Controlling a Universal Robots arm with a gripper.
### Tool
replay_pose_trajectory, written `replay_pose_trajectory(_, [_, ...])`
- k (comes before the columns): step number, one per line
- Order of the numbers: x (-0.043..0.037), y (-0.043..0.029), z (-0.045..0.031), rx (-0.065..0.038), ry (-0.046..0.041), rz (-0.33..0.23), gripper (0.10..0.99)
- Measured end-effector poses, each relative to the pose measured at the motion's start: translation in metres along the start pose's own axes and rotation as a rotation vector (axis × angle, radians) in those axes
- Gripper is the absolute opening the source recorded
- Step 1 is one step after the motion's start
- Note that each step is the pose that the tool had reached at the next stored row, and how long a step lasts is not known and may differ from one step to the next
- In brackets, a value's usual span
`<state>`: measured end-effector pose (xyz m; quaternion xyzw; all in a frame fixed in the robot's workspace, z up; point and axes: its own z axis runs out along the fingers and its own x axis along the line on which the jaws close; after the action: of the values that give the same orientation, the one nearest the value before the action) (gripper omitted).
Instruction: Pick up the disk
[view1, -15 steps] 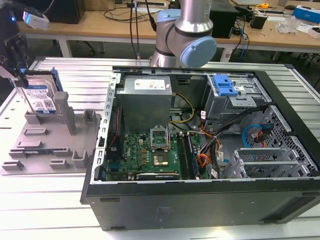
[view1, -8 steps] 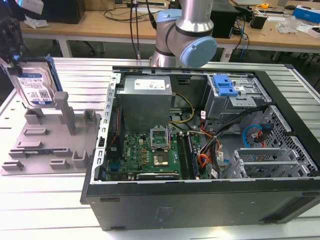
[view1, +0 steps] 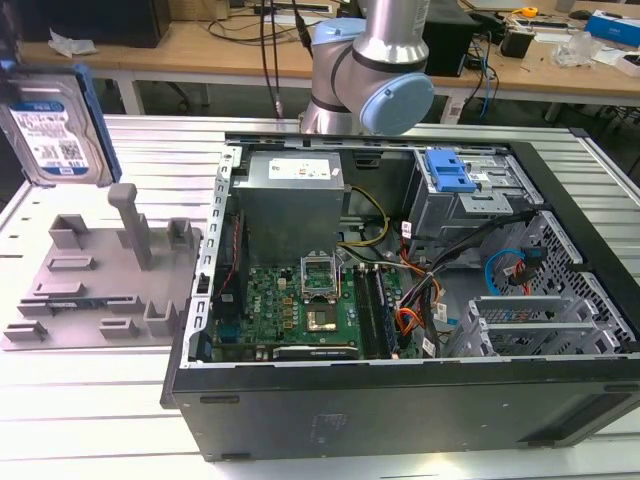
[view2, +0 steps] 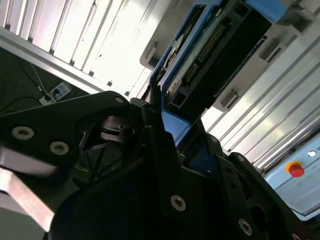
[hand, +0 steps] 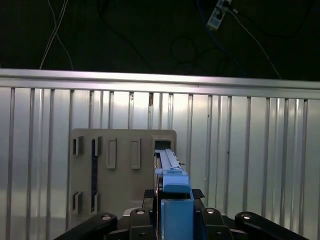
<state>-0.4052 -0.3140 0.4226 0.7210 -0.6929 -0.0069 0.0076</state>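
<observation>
Disk (view1: 55, 130): rigid, weighty, fragile metal slab; gripper (hand: 172, 220) clamped on its blue side rails, lifted above grey fixture (view1: 95, 275).

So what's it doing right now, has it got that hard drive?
Tool shut on the hard drive. Drive held upright, lifted clear above the grey fixture. Nothing in the way.

The flat silver metal hard disk (view1: 50, 130) carries a white-and-blue label with barcodes; its print is too small to read. The grey metal power supply box (view1: 290, 190) bears a white sticker, also unreadable. No other legible text.
</observation>
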Motion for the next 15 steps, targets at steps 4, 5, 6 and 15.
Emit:
replay_pose_trajectory(4, [0.0005, 0.0004, -0.02, 0.0, 0.0, 0.0, 0.369])
replay_pose_trajectory(5, [0.0006, 0.0005, -0.0246, 0.0, 0.0, 0.0, 0.369])
replay_pose_trajectory(6, [0.0008, 0.0007, -0.0347, 0.0, 0.0, 0.0, 0.369])
replay_pose_trajectory(15, [0.0017, 0.0012, -0.0563, 0.0, -0.0003, 0.0, 0.369])
